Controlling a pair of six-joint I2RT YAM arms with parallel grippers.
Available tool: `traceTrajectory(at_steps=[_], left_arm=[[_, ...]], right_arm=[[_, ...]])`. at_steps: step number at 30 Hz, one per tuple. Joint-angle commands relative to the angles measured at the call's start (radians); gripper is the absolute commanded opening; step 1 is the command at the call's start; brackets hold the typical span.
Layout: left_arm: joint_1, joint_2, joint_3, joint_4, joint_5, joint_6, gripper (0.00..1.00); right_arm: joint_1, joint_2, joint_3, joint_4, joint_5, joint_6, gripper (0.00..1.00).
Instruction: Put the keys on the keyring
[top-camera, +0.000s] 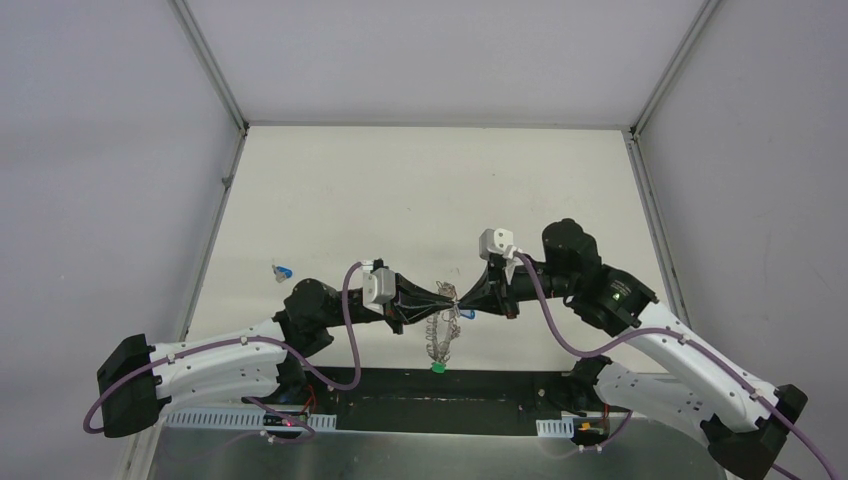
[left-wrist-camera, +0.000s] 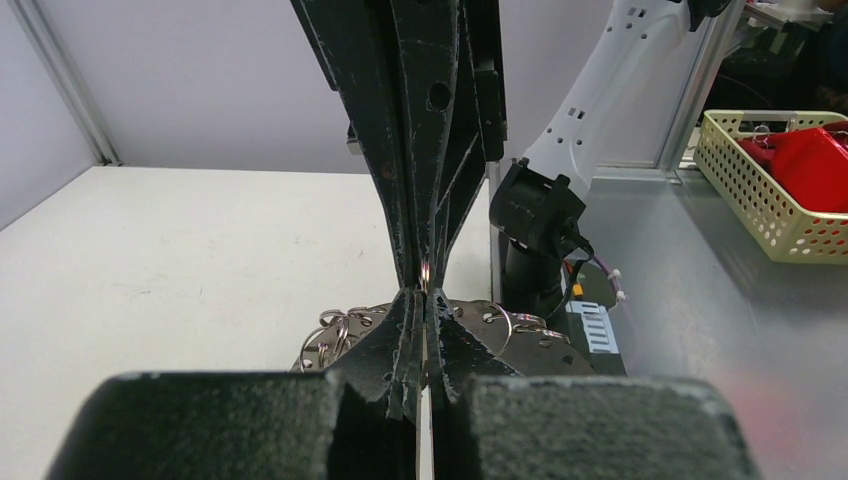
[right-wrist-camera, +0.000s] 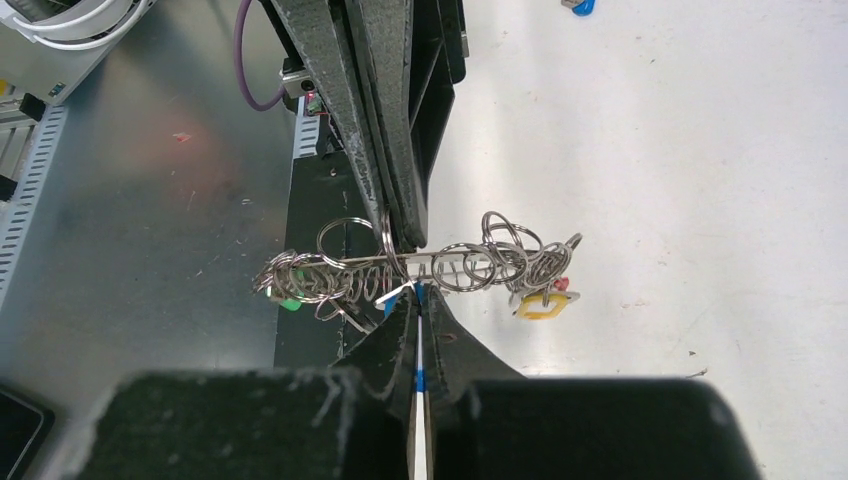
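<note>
Grey walls, white worktop (top-camera: 420, 190). From above, left hand (top-camera: 447, 296) and right hand (top-camera: 465, 298) meet tip to tip in the air. The keyring (top-camera: 438, 335) dangles under them with a green key (top-camera: 437, 367) lowest, and a loose blue key (top-camera: 283, 271) lies well apart, left. Left wrist: left hand clenched on the keyring's rim. Right wrist: right hand pinched shut on what looks like a blue-headed key (right-wrist-camera: 420, 378), touching the ring wire; a yellow key (right-wrist-camera: 540, 306) is already on. Step, likely: threading this key. Next calls for steady ring, fine sliding, no slip.

Overhead view from behind, wrist views facing each other (very close), sharing the keyring (right-wrist-camera: 460, 268)
</note>
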Motion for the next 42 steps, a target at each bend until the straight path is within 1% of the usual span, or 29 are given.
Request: traceTrajectory(at_steps=[1, 3, 4, 5, 9, 11, 14, 17, 19, 24, 28, 34, 38, 42], left_arm=[[-0.009, -0.019, 0.032, 0.127, 0.025, -0.013, 0.0], [-0.009, -0.019, 0.032, 0.124, 0.024, -0.014, 0.0], [-0.009, -0.019, 0.031, 0.12, 0.023, -0.013, 0.0], [-0.009, -0.02, 0.029, 0.116, 0.021, -0.013, 0.0], [-0.009, -0.037, 0.028, 0.07, 0.002, -0.006, 0.0], [-0.009, -0.052, 0.034, 0.011, -0.01, 0.009, 0.0], [-0.01, -0.077, 0.041, -0.069, -0.054, 0.022, 0.0], [-0.009, -0.094, 0.041, -0.13, -0.102, 0.029, 0.0], [-0.009, -0.103, 0.049, -0.187, -0.133, 0.036, 0.0], [-0.009, -0.097, 0.079, -0.357, -0.226, 0.035, 0.0], [-0.009, -0.055, 0.09, -0.371, -0.26, 0.03, 0.0], [-0.009, 0.081, 0.167, -0.357, -0.286, 0.06, 0.0], [-0.008, 0.193, 0.253, -0.368, -0.278, 0.084, 0.0], [-0.009, 0.277, 0.306, -0.399, -0.258, 0.084, 0.0]], right_arm=[[-0.002, 0.024, 0.003, 0.037, -0.011, 0.015, 0.0], [-0.002, 0.029, 0.007, 0.038, -0.002, 0.019, 0.0], [-0.002, 0.028, 0.01, 0.037, 0.007, 0.02, 0.05], [-0.002, 0.024, 0.011, 0.035, 0.024, 0.02, 0.12], [-0.002, -0.008, 0.01, 0.03, 0.076, 0.011, 0.47], [-0.002, -0.027, 0.004, 0.025, 0.1, 0.005, 0.61], [-0.002, -0.052, -0.003, 0.019, 0.128, -0.001, 0.75], [-0.002, -0.073, -0.014, 0.014, 0.161, -0.005, 0.84], [-0.002, -0.083, -0.022, 0.014, 0.183, -0.004, 0.89], [-0.002, -0.098, -0.052, 0.026, 0.204, 0.028, 0.95], [-0.002, -0.116, -0.083, 0.042, 0.209, 0.08, 1.0], [-0.002, -0.161, -0.133, 0.076, 0.265, 0.15, 1.0], [-0.002, -0.176, -0.141, 0.059, 0.317, 0.177, 1.0], [-0.002, -0.186, -0.141, 0.039, 0.368, 0.194, 1.0]])
